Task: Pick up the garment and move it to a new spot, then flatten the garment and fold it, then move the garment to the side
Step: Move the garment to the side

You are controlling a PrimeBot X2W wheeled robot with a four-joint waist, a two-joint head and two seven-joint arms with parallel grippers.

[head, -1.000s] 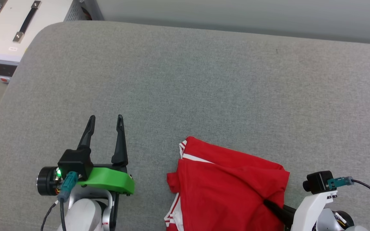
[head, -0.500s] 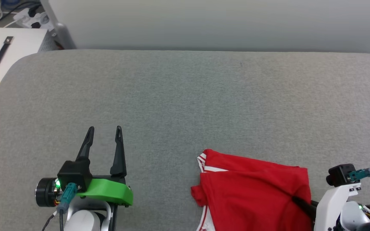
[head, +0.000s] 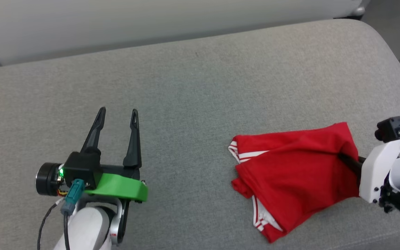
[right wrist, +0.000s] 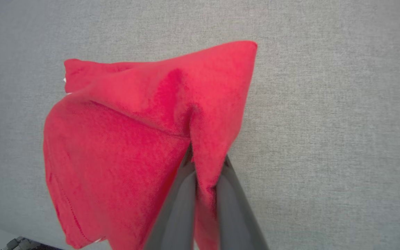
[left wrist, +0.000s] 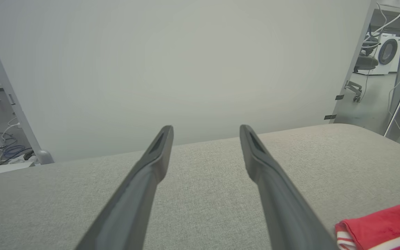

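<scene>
The garment [head: 290,170] is a red T-shirt with red-and-white stripe trim, folded into a compact bundle at the right of the grey cushioned surface [head: 193,97]. My right gripper [head: 343,158] is shut on a fold at its right edge. In the right wrist view the two dark fingers pinch a ridge of the garment [right wrist: 127,146], and the cloth hangs lifted over the grey surface. My left gripper [head: 118,116] hovers at the lower left, open, nothing between its fingers. A corner of the garment [left wrist: 384,229] shows at the lower right of the left wrist view, beside the left gripper [left wrist: 205,130].
A pale wall panel [head: 116,24] runs along the far edge of the grey surface. The surface's rounded right corner [head: 377,31] drops to the floor. In the left wrist view, cables [left wrist: 9,151] lie on the floor at the left and a washing machine [left wrist: 387,52] stands far right.
The head camera has swung right, so the white case at the upper left has left the picture. The right gripper still holds the garment, which now sits higher in view. The left gripper stays open.
</scene>
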